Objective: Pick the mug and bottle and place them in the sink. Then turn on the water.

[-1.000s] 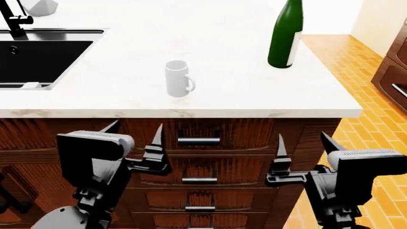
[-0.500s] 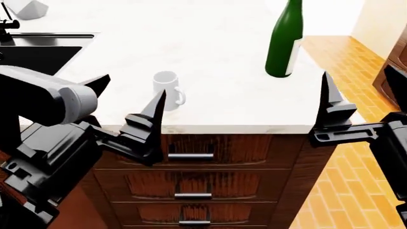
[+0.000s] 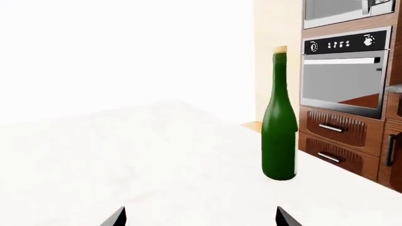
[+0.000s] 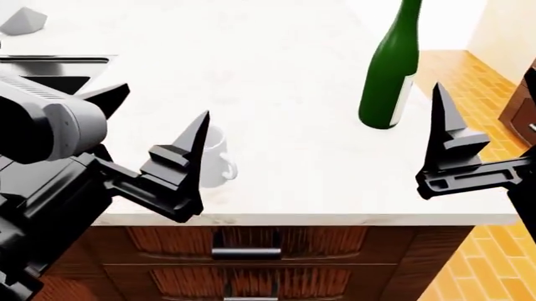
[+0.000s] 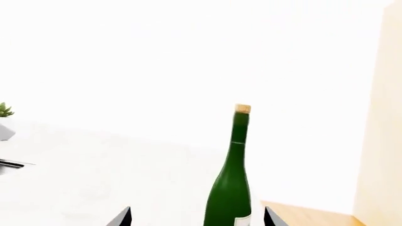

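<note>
White countertop [image 4: 293,81] bears mug [image 4: 213,157] and bottle [image 4: 390,75] (upright); both claws gape empty.

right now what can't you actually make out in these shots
- Mug: head view only, left side hidden behind the left end effector; absent from both wrist views.
- Sink: only a rim strip shows in the head view; faucet cut off.
- Bottle: top cropped in the head view, base cropped in the right wrist view.
- Right end effector: only the two fingertips show in the right wrist view.

Left claw [image 4: 150,135] raised, fingers spread, empty, right claw [image 4: 481,135] raised, spread
</note>
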Available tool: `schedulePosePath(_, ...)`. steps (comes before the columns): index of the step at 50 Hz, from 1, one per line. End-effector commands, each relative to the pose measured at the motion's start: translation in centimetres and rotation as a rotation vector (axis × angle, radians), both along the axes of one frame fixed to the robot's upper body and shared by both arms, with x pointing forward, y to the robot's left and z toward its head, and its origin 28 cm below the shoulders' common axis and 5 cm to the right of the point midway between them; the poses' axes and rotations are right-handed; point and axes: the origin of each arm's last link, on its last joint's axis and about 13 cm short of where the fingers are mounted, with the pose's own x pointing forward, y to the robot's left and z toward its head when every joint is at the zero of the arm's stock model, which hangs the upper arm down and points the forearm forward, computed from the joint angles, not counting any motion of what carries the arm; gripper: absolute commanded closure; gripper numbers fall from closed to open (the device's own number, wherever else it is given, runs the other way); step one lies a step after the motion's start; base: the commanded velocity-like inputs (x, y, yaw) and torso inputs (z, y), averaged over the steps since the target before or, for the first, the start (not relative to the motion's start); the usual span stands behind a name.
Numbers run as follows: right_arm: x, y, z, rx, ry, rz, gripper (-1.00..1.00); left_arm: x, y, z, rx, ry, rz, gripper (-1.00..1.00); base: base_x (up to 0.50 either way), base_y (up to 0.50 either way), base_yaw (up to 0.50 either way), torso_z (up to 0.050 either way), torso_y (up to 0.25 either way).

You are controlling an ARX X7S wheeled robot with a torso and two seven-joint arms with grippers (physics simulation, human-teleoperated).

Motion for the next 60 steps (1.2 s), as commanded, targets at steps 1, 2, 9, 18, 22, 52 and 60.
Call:
schedulePosePath(1,-1.0,-0.2,0.9,0.001,-0.018,0.011,-1.0,-0.4,0.2,0.5,0.012,0.006,0.003,-1.0,0.34,0.0,0.0,0.0,0.0)
schedulePosePath(2,-1.1,-0.2,1.0,0.002,-0.019,0.012,-1.0,-0.5,0.2,0.6,0.015,0.009,0.003,-1.0,0.34,0.0,0.0,0.0,0.0)
schedulePosePath(9,-2.0,-0.4,1.6,0.01,-0.015,0.03,-1.0,-1.2,0.4,1.3,0.027,0.022,-0.004,-1.0,0.34,0.0,0.0,0.0,0.0)
schedulePosePath(18,-2.9,-0.9,2.2,0.001,-0.005,0.06,-1.0,-2.1,2.5,1.4,0.067,0.103,-0.046,-1.0,0.04,0.0,0.0,0.0,0.002)
schedulePosePath(22,-3.3,-0.9,2.6,-0.012,-0.006,0.08,-1.0,-2.0,3.8,2.0,0.103,0.145,-0.065,-1.0,0.0,0.0,0.0,0.0,0.0)
schedulePosePath(52,-3.4,-0.7,2.5,-0.05,-0.001,0.121,-1.0,2.8,7.0,-0.4,0.345,0.309,-0.293,-1.0,0.0,0.0,0.0,0.0,0.0)
schedulePosePath(60,-3.6,-0.9,2.6,-0.052,0.002,0.126,-1.0,2.7,7.5,-1.1,0.204,0.341,-0.361,-1.0,0.0,0.0,0.0,0.0,0.0)
